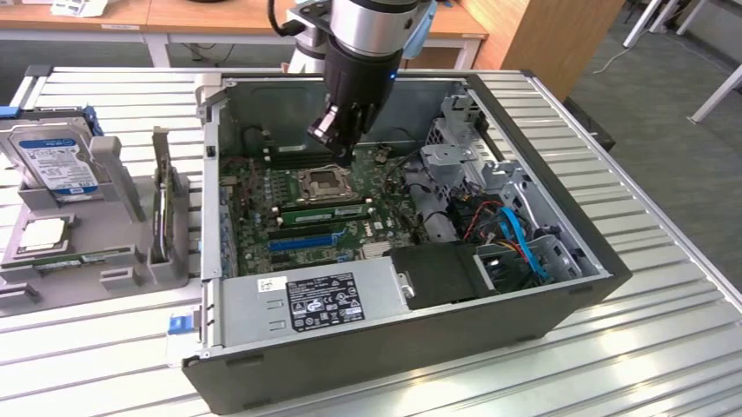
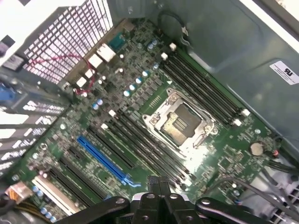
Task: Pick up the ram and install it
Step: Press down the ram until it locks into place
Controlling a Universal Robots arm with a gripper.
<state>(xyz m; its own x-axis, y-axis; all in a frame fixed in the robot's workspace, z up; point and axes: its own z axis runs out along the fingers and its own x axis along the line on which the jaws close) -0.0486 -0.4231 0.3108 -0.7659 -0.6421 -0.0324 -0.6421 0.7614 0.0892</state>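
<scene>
The tool (image 1: 333, 141), closed (holding nothing), hovers above the motherboard (image 1: 304, 228) in the case (image 1: 557, 217).

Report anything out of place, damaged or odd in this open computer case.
Nothing looks spilled or broken. Two things stand out: the CPU socket on the motherboard sits bare, with no cooler over it, and the gripper hangs shut and empty just above the black slots beside the socket.
</scene>
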